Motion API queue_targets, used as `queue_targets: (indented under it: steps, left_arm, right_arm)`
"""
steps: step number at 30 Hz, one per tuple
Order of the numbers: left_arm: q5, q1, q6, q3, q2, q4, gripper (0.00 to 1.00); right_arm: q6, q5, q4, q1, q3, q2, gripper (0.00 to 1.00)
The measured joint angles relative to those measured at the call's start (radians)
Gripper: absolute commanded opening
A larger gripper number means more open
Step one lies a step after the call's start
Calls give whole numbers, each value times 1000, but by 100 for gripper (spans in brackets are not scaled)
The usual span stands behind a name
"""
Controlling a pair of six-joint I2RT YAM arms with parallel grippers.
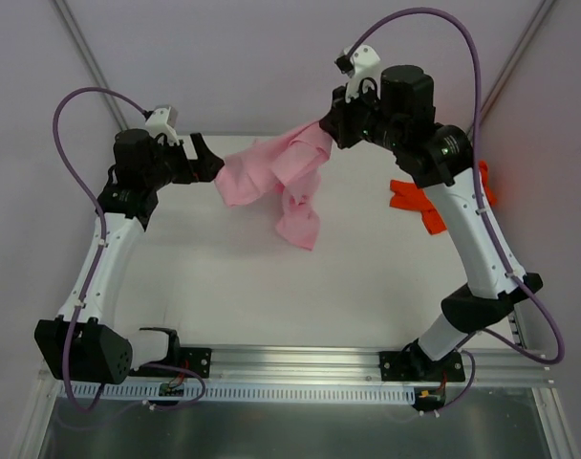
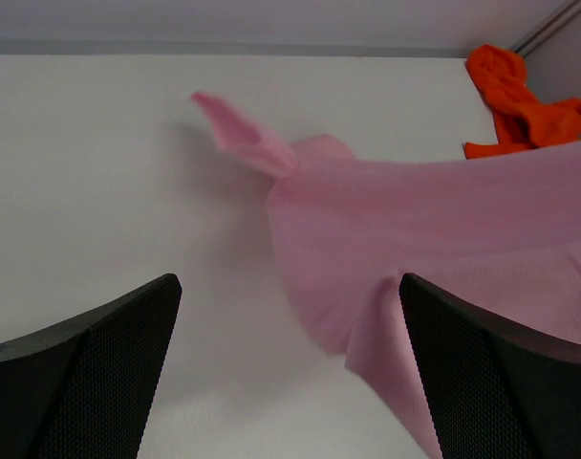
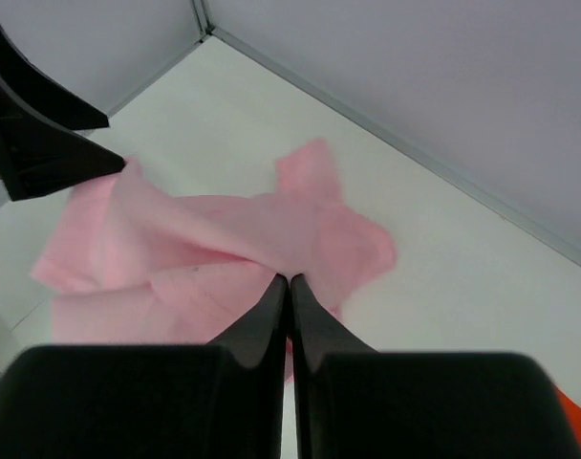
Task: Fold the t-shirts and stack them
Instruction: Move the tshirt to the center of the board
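Pinching a fold of the pink t-shirt (image 3: 224, 239), my right claw (image 3: 289, 279) is clamped closed on the cloth and holds that end off the table (image 1: 224, 277), the rest hanging in the air above it. My left claw (image 2: 290, 284) gapes wide just beside the shirt's other edge, gripping nothing. I see the orange t-shirt (image 1: 405, 199) bunched at the table's right side, apart from the pink one.
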State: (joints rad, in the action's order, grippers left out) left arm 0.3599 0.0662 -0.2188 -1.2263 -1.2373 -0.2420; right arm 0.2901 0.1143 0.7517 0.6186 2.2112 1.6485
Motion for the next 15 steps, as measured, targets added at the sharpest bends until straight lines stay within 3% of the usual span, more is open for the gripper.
queue_targets:
  steps: [8, 15]
  left_arm:
    - [-3, 0, 2, 16, 101, 0, 99]
    - [-25, 0, -18, 126, 94, -5, 99]
  right_arm:
    - [2, -10, -26, -27, -232, 88, 1]
    - [-20, -27, -29, -98, -427, 210, 1]
